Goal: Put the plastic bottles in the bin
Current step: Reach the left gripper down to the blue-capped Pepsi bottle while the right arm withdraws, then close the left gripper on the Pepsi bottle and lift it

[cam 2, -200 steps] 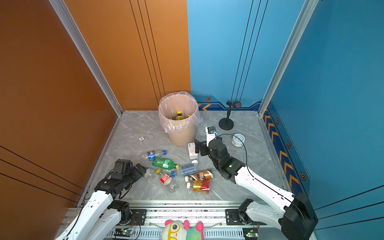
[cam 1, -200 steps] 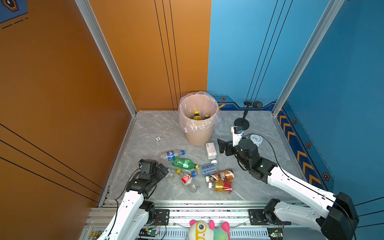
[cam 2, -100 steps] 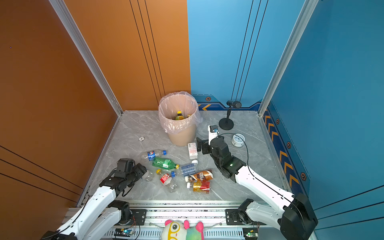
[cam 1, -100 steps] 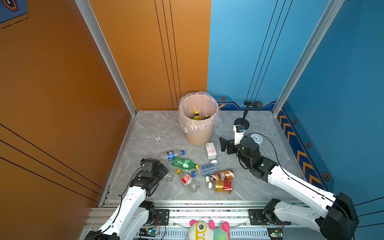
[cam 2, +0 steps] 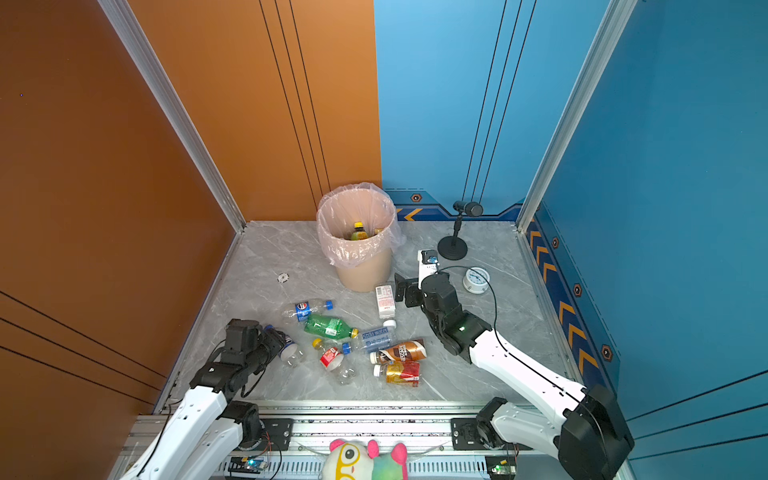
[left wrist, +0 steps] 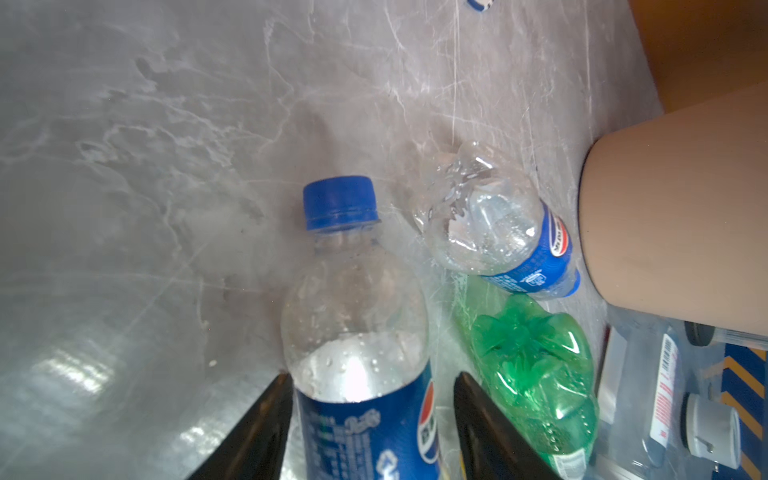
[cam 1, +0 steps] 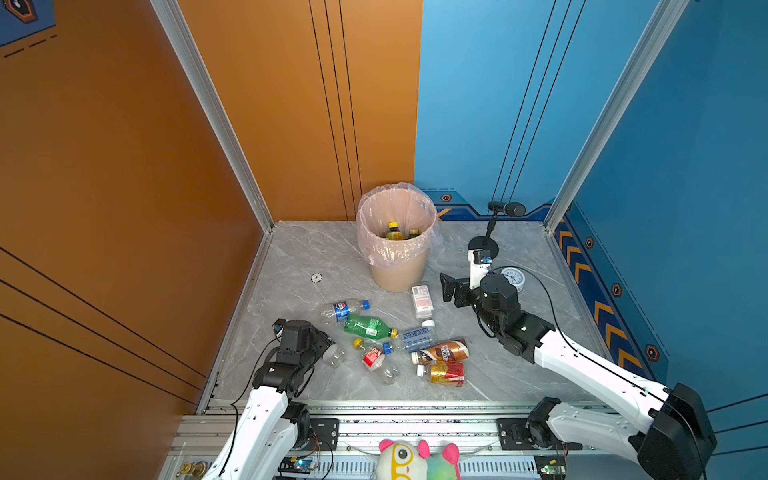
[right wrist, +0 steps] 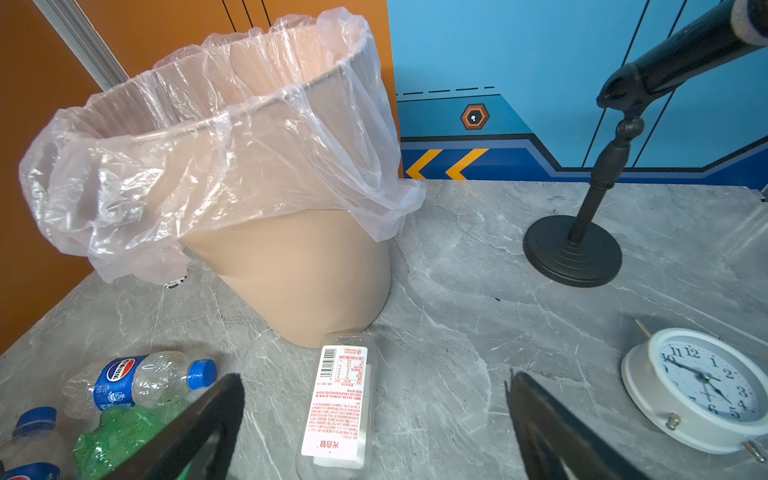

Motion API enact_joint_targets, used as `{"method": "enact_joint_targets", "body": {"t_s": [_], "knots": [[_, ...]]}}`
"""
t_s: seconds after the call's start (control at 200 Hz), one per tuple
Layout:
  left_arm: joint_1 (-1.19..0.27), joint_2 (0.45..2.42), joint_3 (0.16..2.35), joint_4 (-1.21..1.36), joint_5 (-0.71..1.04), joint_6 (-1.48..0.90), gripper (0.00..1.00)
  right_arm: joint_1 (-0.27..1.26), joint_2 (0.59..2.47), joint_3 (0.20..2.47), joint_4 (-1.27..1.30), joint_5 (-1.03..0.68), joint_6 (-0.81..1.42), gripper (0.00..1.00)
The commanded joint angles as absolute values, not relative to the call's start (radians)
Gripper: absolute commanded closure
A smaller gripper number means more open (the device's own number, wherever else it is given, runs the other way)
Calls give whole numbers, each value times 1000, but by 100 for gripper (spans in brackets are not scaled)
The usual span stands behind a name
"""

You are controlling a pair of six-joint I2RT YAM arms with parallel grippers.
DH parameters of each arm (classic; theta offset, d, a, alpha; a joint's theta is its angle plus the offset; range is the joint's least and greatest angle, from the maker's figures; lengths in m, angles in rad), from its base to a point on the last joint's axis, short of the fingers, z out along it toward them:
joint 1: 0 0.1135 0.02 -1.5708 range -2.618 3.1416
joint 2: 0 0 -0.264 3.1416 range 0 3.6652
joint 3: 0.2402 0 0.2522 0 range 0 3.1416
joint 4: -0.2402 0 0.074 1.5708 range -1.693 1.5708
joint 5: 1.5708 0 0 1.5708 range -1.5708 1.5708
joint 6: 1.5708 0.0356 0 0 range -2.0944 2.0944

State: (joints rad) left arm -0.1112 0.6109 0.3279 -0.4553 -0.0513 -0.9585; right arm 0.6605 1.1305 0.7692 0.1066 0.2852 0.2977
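Early in the clear-up: two bottles binned, the rest lying on the worktop.

Nearest, the left gripper (left wrist: 370,375) straddles a clear, blue-capped Pepsi bottle (left wrist: 357,332) lying on the worktop (cam 1: 291,257); whether its jaws already press it I cannot tell. Just beyond lies a loose cluster of plastic bottles (cam 1: 376,361), roughly eight, among them a green bottle (cam 1: 368,326), a brown bottle (cam 1: 442,351) and a red-gold bottle (cam 1: 444,372). Further back the right gripper (right wrist: 375,377) hangs spread wide and empty above a white-labelled bottle (right wrist: 336,411) just beside the bin (cam 1: 399,274). Inside the bin are two bottles, one yellow-capped and one brownish-capped. By my reckoning most of the job remains.
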Motion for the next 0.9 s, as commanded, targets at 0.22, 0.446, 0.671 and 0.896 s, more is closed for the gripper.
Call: {"method": "enact_joint_targets", "body": {"t_s": [0.22,0.446,0.671,0.896], "knots": [[-72,537,353,-592,-10,-934,24,648,1120,746,144,273,325,0],[-71,632,308,-511,25,-914,19,643,1122,747,147,268,327,0],[-71,711,289,-431,31,-907,22,638,1120,744,142,261,334,0],[-71,761,268,-387,40,-910,33,632,1134,746,145,254,339,0]]}}
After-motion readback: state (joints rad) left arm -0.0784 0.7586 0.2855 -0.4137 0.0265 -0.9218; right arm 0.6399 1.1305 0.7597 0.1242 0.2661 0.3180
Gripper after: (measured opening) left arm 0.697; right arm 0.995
